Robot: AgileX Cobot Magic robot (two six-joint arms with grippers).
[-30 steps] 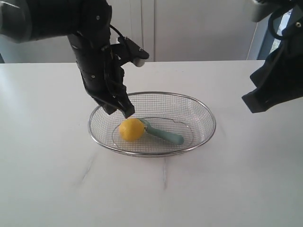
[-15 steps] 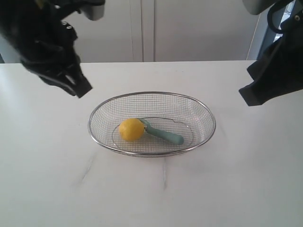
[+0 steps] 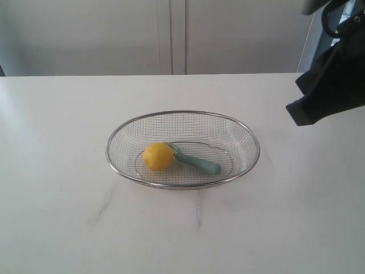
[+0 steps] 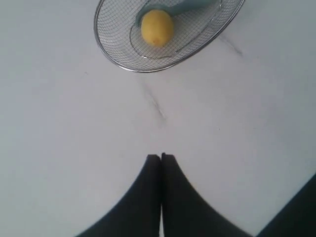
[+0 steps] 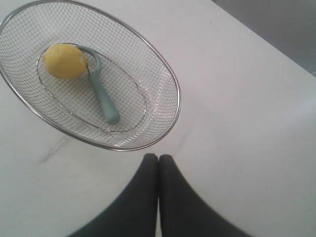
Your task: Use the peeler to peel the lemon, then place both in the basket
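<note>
The yellow lemon [image 3: 158,156] lies in the wire mesh basket [image 3: 245,134] on the white table, with the teal peeler [image 3: 199,163] beside it, its forked head against the fruit. The right wrist view shows the lemon [image 5: 64,61], the peeler [image 5: 103,98] and the basket [image 5: 170,84] below my right gripper [image 5: 158,157], which is shut and empty. In the left wrist view the lemon [image 4: 157,27] sits in the basket [image 4: 106,49] far from my left gripper [image 4: 161,156], shut with nothing in it. Only part of the right arm [image 3: 331,85] shows at the exterior view's right edge; the left arm is out of that view.
White table [image 3: 68,217] all round the basket. Pale cabinet doors [image 3: 171,34] stand behind the table's far edge. Faint scuff marks [image 3: 102,205] lie on the tabletop in front of the basket.
My left arm has drawn back from above the basket, up and to the left, and has left the exterior view. The right arm has barely shifted. Lemon and peeler have stayed in the basket.
</note>
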